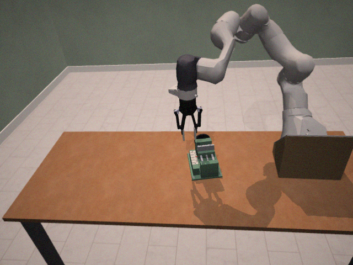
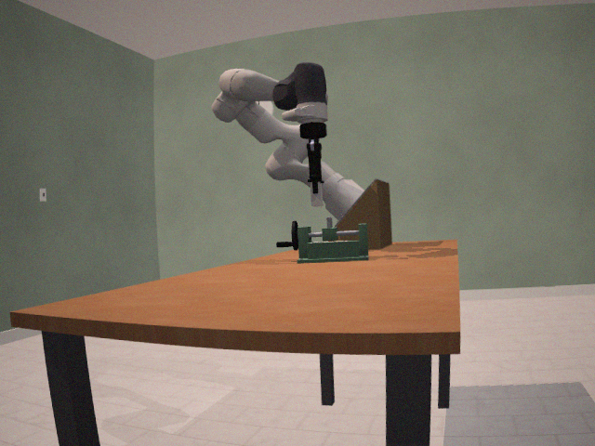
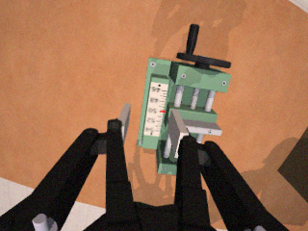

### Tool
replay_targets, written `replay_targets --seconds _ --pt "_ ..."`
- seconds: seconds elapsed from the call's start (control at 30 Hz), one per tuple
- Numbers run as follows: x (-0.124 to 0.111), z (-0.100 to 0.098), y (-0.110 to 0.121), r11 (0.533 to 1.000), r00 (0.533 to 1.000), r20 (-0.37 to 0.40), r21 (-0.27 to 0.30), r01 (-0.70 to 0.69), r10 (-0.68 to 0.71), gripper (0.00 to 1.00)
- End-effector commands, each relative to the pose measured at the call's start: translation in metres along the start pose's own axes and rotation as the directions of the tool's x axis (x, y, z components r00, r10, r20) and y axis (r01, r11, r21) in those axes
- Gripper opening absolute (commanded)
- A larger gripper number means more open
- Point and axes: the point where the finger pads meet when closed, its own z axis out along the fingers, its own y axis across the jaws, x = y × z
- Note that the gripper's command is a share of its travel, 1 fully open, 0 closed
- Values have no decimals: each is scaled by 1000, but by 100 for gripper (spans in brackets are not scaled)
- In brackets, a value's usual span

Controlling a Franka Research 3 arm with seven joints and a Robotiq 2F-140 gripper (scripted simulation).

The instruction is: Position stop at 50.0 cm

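Note:
A green slide fixture point(image 1: 203, 160) stands on the brown table; it also shows in the exterior view point(image 2: 331, 244) and the wrist view point(image 3: 183, 112). Its black handwheel point(image 3: 203, 60) with a crank handle sits at the far end and shows in the top and exterior views point(image 1: 203, 136) point(image 2: 294, 235). A grey stop point(image 3: 192, 125) rides on the rods beside a white scale strip point(image 3: 156, 110) with a small red pointer. My gripper point(image 1: 188, 136) hangs above the fixture, clear of it, pointing down. Its fingers stand partly apart with nothing between them. The scale numbers are too small to read.
The arm's brown base block point(image 1: 312, 155) stands on the table's right side, behind the fixture in the exterior view point(image 2: 372, 211). The arm's shadow falls on the table in front of the fixture.

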Motion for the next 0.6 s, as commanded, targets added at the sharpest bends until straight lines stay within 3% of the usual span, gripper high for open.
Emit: replay_targets --seconds 0.0,0.37,0.57 --pt "0 0 1 1000 1000 -1 -3 -7 7 33" --pt "4 0 3 1000 1000 -1 -3 -7 7 33" --pt "55 0 29 1000 1000 -1 -3 -7 7 33"
